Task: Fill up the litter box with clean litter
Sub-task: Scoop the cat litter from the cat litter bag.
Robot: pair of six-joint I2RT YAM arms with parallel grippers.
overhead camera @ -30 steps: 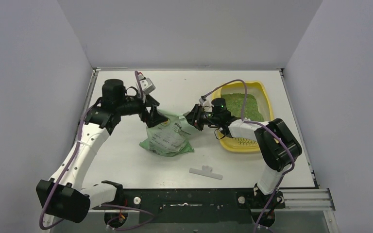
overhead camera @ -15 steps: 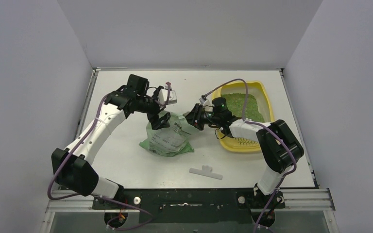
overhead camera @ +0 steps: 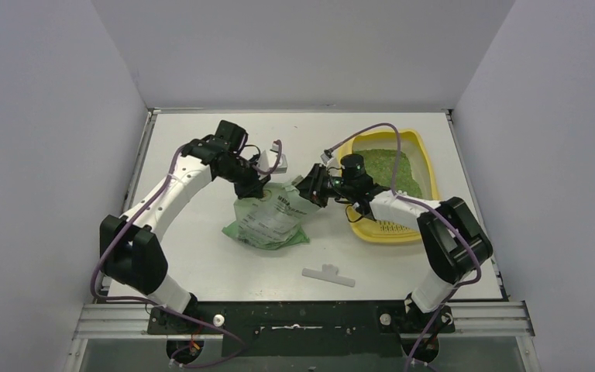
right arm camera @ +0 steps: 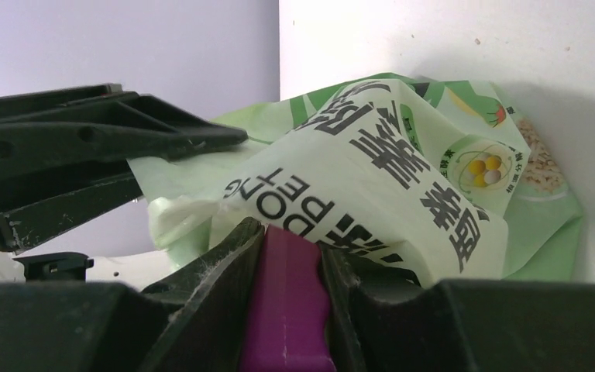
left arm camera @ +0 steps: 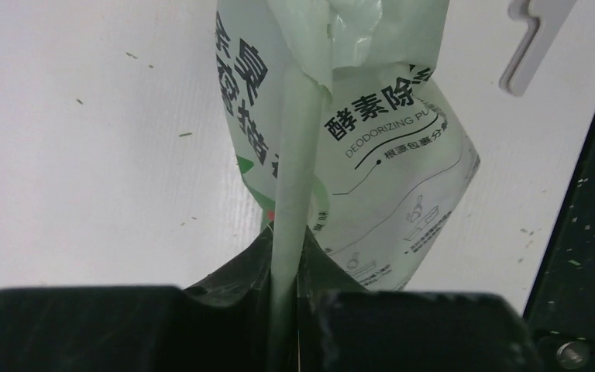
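Observation:
The yellow litter box (overhead camera: 428, 169) sits at the right rear of the table, with clean litter (overhead camera: 393, 167) as green granules inside. A light-green printed bag (overhead camera: 267, 221) lies mid-table. My left gripper (overhead camera: 252, 189) is shut on the bag's upper left edge; in the left wrist view the bag's folded rim (left arm camera: 298, 155) runs between the jaws of the left gripper (left arm camera: 285, 236). My right gripper (overhead camera: 311, 188) is at the bag's upper right corner. In its wrist view the right gripper (right arm camera: 288, 232) is shut on a magenta scoop (right arm camera: 287, 302), whose front end is hidden under the bag (right arm camera: 403, 155).
A white clip (overhead camera: 328, 274) lies near the table's front edge, also in the left wrist view as the clip (left arm camera: 531, 39). The left gripper's black fingers (right arm camera: 85, 139) show close by in the right wrist view. Grey walls enclose three sides of the table.
The left arm has swung in toward the bag, and its gripper has gone from open to shut on the bag's edge. The right gripper has stayed at the bag with the scoop.

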